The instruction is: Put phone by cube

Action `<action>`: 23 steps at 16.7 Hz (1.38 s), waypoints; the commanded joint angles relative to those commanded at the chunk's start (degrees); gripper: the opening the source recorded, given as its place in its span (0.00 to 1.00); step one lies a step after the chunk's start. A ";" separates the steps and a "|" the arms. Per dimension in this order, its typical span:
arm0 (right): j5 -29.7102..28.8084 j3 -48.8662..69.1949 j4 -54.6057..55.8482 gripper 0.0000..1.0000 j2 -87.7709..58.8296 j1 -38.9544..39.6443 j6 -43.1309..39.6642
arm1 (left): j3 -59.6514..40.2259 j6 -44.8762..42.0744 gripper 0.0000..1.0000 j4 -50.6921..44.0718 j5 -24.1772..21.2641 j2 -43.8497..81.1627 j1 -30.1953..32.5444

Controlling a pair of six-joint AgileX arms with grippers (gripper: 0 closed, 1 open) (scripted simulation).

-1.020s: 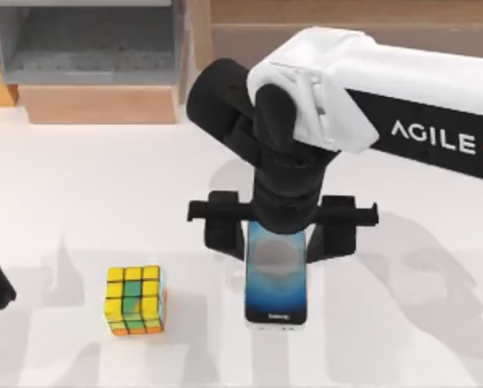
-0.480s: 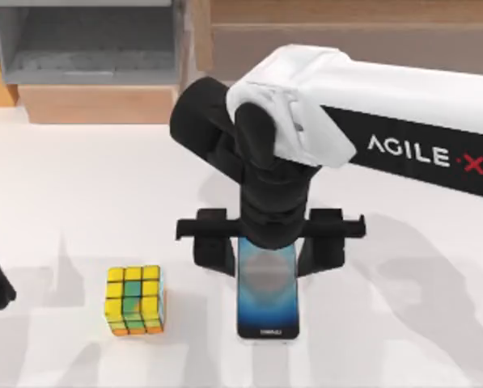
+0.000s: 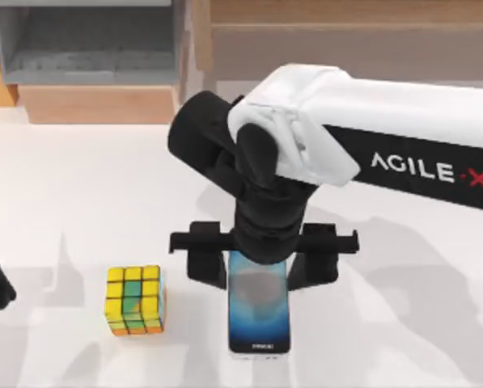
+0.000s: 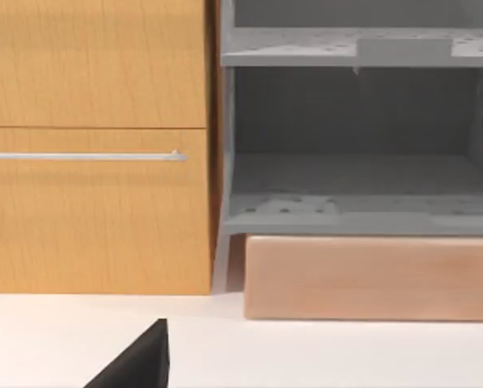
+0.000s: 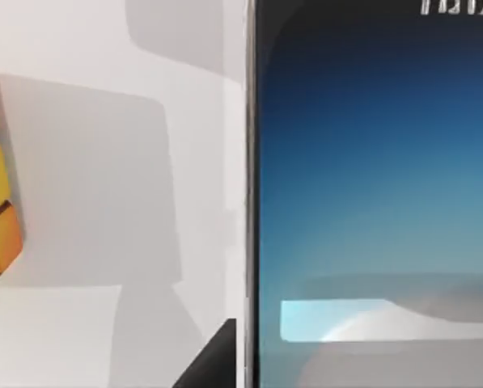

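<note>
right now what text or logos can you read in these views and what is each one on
"AGILE X" in white letters, the X red, on the black panel of the right arm.
A small light marking on the phone, at its lower bezel: too blurred to read.
The cube has no lettering.

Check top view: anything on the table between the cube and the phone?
Nothing. In the top view, only bare white table with faint shadows separates the cube from the phone, which the right gripper straddles.
</note>
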State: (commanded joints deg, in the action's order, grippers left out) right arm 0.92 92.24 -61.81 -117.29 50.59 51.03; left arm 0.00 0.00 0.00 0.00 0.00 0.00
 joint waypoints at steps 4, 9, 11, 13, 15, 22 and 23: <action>1.42 -2.73 3.55 0.00 1.99 0.78 -0.26 | 0.00 0.00 1.00 0.00 0.00 0.00 0.00; 1.53 -3.67 5.98 0.00 1.94 0.99 -0.08 | 0.00 0.00 1.00 0.00 0.00 0.00 0.00; 0.79 -3.13 6.33 0.00 0.58 0.73 0.03 | 0.00 0.00 1.00 0.00 0.00 0.00 0.00; -0.20 -2.65 6.54 0.00 -1.01 0.29 0.00 | 0.00 0.00 1.00 0.00 0.00 0.00 0.00; -1.24 -2.49 6.63 0.00 -2.57 -0.30 -0.10 | 0.00 0.00 1.00 0.00 0.00 0.00 0.00; -2.42 -3.80 6.63 0.00 -5.00 -1.13 -0.28 | 0.00 0.00 1.00 0.00 0.00 0.00 0.00; -2.42 -3.80 6.63 0.00 -5.00 -1.13 -0.28 | 0.00 0.00 1.00 0.00 0.00 0.00 0.00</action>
State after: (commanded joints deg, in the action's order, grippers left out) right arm -1.49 88.45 -55.18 -122.29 49.46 50.75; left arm 0.00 0.00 0.00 0.00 0.00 0.00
